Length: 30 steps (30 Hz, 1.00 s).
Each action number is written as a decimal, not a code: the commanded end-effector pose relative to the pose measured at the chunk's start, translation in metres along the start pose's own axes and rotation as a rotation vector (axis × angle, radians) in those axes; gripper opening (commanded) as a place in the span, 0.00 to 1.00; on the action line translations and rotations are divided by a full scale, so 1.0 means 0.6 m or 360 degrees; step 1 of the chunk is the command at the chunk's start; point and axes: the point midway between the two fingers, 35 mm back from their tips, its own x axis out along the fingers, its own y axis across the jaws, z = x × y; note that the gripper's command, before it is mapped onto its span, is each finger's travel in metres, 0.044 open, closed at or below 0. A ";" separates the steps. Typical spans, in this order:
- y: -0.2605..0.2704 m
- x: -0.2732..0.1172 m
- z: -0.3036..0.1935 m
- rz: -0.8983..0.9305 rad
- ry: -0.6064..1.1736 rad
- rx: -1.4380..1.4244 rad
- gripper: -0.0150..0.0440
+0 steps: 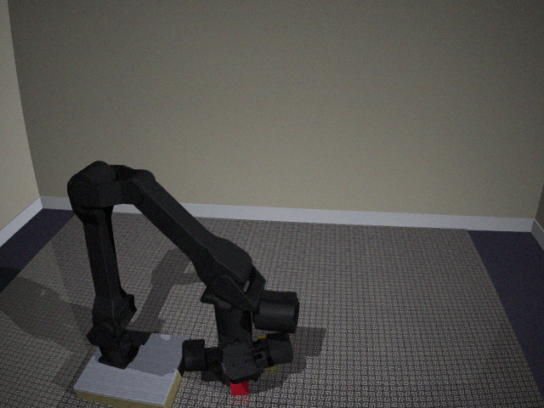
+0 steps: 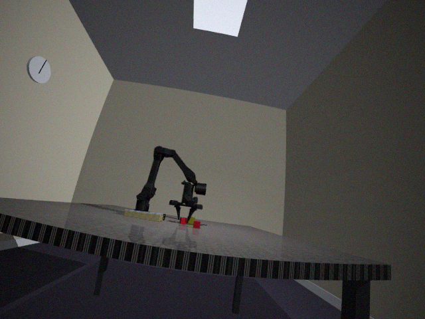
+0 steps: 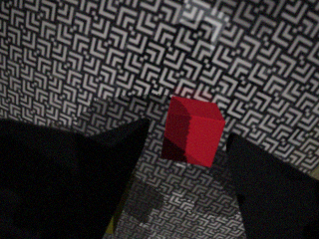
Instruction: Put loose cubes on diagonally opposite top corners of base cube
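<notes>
One red cube [image 1: 240, 388] [image 2: 183, 220] [image 3: 199, 134] stands on the table between the two fingers, with a gap on each side in the wrist view. My gripper [image 2: 183, 220] [image 3: 187, 131] is open, pointing down, with its fingertips low beside that cube. A yellow cube [image 1: 262, 337] [image 2: 192, 219], apparently the base, is mostly hidden by the gripper; a sliver of it [image 3: 113, 226] shows beside the left finger in the wrist view. A second red cube [image 2: 196, 224] stands close to the yellow one in the exterior view; the arm seems to hide it in the top view.
The arm's mounting block [image 1: 127, 382] [image 2: 144, 215] with a grey top and yellowish sides lies left of the cubes. The patterned table [image 1: 395, 307] [image 2: 267, 247] bears everything. One finger stands very near the yellow cube.
</notes>
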 end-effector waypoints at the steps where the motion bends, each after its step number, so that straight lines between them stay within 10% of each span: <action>1: -0.002 0.008 0.000 -0.0007 -0.0002 0.0008 0.66; 6: -0.002 0.008 0.000 -0.0007 -0.0002 0.0008 0.44; 30: 0.008 -0.092 0.004 -0.0006 -0.0003 0.0008 0.43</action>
